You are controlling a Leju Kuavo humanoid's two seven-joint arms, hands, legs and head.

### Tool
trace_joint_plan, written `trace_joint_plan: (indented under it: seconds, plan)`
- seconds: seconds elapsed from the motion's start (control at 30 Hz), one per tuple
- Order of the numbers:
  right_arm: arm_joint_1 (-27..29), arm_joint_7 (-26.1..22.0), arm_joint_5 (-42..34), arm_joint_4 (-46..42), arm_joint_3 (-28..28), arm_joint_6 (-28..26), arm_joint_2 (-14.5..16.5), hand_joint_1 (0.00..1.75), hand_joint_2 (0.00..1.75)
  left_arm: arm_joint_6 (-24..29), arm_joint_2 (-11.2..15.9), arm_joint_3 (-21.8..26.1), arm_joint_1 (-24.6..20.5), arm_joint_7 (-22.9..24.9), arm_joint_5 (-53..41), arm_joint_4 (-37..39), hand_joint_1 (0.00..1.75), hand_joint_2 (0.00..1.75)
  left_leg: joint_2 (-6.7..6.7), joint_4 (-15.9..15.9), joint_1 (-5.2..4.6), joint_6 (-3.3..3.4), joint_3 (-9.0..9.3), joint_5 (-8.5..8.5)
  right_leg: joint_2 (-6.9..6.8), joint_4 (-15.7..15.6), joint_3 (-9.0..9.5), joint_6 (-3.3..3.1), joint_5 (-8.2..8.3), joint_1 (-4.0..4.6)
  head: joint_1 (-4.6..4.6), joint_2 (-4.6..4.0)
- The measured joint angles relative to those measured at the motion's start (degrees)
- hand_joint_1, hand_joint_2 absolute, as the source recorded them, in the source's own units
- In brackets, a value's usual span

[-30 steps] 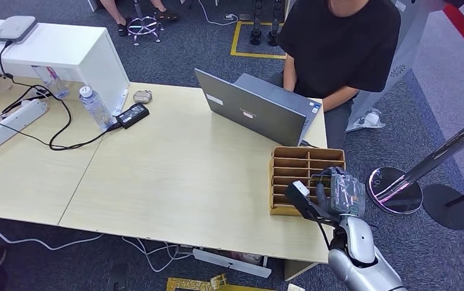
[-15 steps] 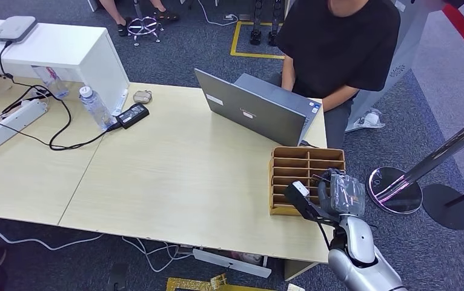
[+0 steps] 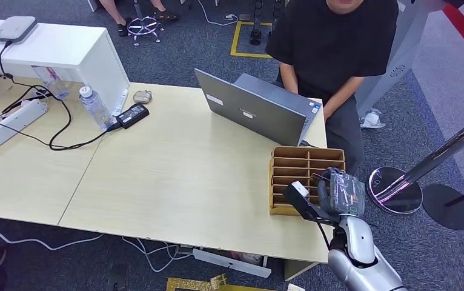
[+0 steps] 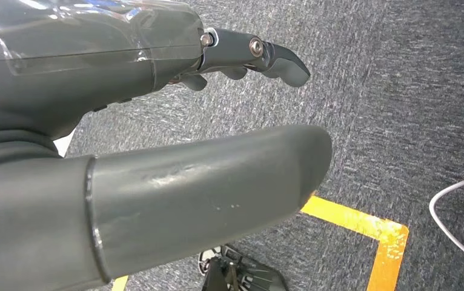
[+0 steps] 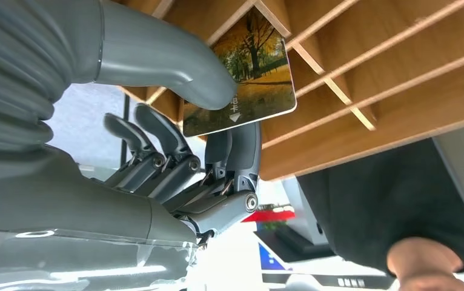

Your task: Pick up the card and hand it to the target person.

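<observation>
At the near right corner of the bench (image 3: pixel 175 182), the right robot hand (image 5: pixel 175 151) pinches the card (image 5: pixel 248 79) by the wooden rack (image 3: pixel 305 163); the person (image 3: pixel 338 48) is still seated.

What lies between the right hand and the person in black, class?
In the head view, the wooden slot rack and a bare strip of table lie between the right hand, pinching the card, and the person.
</observation>
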Motion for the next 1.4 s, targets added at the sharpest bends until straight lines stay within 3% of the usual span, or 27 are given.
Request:
trace_joint_plan:
  seconds: [0.37, 0.53, 0.67, 0.83, 1.07, 1.4]
  plan:
    - [1.5, 0.4, 0.08, -9.42, -0.78, -0.33, -2.52, 1.59, 1.75, 0.44, 0.0, -1.0, -0.01, -0.52, 1.46, 0.0, 0.0, 0.0, 0.01, 0.0, 0.0, 0.0, 0.0, 0.0, 0.01, 0.0, -0.01, 0.0, 0.0, 0.0, -0.01, 0.0]
    - [1.76, 0.49, -0.54, -13.52, -1.6, -1.42, -3.65, 1.43, 1.75, 0.66, 0.0, -1.43, -0.03, -0.67, 1.78, 0.0, 0.0, 0.0, 0.01, 0.0, 0.0, 0.0, 0.0, 0.0, 0.0, 0.0, -0.01, 0.0, 0.0, 0.0, -0.01, 0.0]
    - [2.03, 0.48, -2.15, -17.11, -2.95, -4.21, -4.56, 1.6, 1.75, 0.7, 0.0, -1.88, -0.07, -0.57, 2.42, 0.0, 0.0, 0.0, 0.01, 0.0, 0.0, 0.0, 0.0, 0.0, 0.0, 0.0, 0.0, 0.0, 0.0, 0.0, 0.0, 0.0]
    - [0.34, -0.82, -5.99, -18.46, -5.07, -5.97, -5.12, 1.63, 1.75, 0.14, 0.08, -2.75, -0.61, 0.1, 2.75, 0.0, 0.0, 0.0, 0.01, 0.0, -0.01, 0.0, -0.01, 0.0, 0.0, 0.0, 0.0, 0.0, 0.0, -0.01, -0.01, 0.0]
    - [-6.7, -4.01, -10.66, -13.85, -5.96, -5.96, -4.83, 1.68, 1.75, -2.15, 0.78, -4.02, -1.51, 0.34, 3.5, 0.0, 0.0, 0.0, 0.0, 0.0, 0.0, 0.0, -0.03, 0.02, -0.02, 0.02, 0.02, 0.01, 0.01, 0.0, -0.01, 0.0]
    - [-15.18, -9.29, -14.45, 2.46, -5.88, -8.09, -1.05, 1.68, 1.75, -2.75, 1.4, -6.25, -1.78, 0.69, 3.68, 0.0, 0.0, 0.0, -0.02, 0.0, 0.0, 0.0, -0.09, 0.01, -0.04, 0.02, 0.0, 0.0, 0.0, 0.0, -0.01, 0.0]
